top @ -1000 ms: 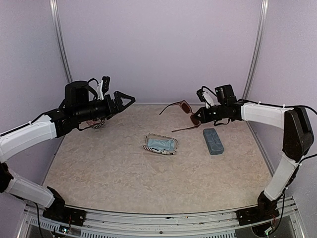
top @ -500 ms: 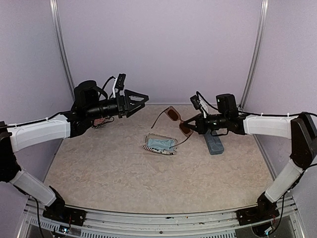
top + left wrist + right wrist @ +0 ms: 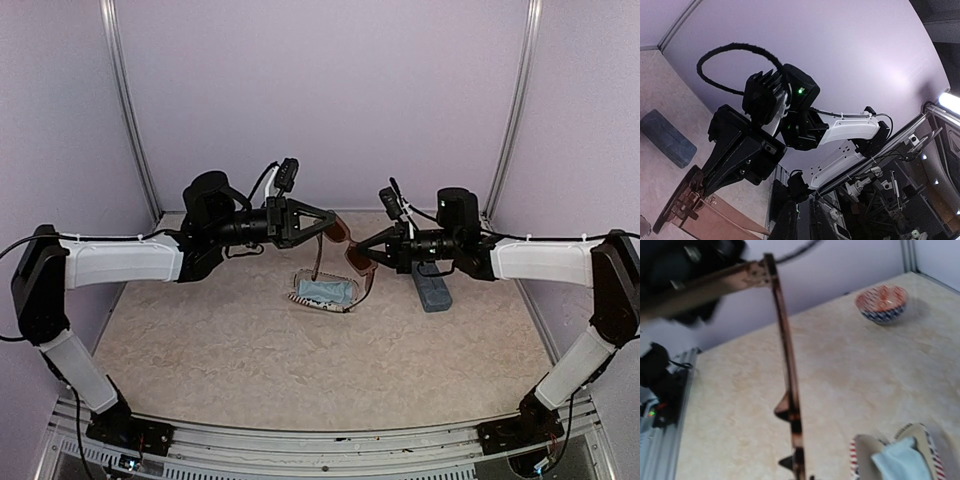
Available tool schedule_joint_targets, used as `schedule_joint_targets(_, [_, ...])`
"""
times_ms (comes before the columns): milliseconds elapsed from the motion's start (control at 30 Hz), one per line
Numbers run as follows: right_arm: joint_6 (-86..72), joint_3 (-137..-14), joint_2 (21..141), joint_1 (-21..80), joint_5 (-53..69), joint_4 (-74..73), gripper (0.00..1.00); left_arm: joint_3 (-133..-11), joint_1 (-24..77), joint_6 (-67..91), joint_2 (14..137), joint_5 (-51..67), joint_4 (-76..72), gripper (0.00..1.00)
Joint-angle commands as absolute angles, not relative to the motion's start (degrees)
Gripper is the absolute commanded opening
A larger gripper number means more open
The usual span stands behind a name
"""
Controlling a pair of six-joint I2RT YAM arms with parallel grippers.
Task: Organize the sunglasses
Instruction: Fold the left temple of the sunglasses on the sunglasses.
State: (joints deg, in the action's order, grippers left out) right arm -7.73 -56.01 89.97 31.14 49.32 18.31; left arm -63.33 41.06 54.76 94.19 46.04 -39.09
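Observation:
The reddish-brown sunglasses (image 3: 352,254) hang in the air over the open striped pouch (image 3: 325,292), unfolded, with one temple pointing down. My right gripper (image 3: 368,250) is shut on their right end. My left gripper (image 3: 333,223) has come in from the left, and its fingers are at the left hinge, closing on the temple there. In the right wrist view the sunglasses (image 3: 790,390) show edge-on, nose pads out, with the left gripper's dark bulk around the temple at top left. The left wrist view has the sunglasses (image 3: 685,210) at bottom left, with the closed fingers of the right gripper beside them.
The blue-grey case (image 3: 432,287) lies closed on the table just right of the pouch, under the right arm. A red-and-blue patterned bowl (image 3: 881,302) stands at the far left of the table. A pale blue cloth sits in the pouch (image 3: 895,455).
The left arm swung right to the sunglasses and its open jaws closed most of the way. The right arm carried the sunglasses left, from the back of the table to above the pouch.

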Motion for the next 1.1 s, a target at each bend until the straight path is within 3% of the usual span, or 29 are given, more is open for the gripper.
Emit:
schedule_joint_targets(0, [-12.69,-54.83,87.09,32.24,53.85,24.88,0.0,-65.02,42.09,53.28,97.49,46.56,-40.04,0.09])
schedule_joint_targets(367, [-21.95,-53.17,87.11,34.47,55.77,29.42,0.0,-66.5,42.45,50.71,102.52,40.21,-37.76,0.1])
schedule_joint_targets(633, [-19.87,-52.91,84.99,34.41,49.86,25.01,0.0,-63.16,42.21,48.96,97.56,39.37,-36.8,0.15])
schedule_joint_targets(867, [-20.64,-52.79,83.06,34.37,49.2,25.49,0.0,-55.93,39.94,46.4,87.43,34.23,-32.86,0.3])
schedule_joint_targets(1067, [-23.7,-52.32,82.69,34.37,53.61,27.55,0.0,-54.16,37.07,43.96,82.29,33.02,-28.99,0.5])
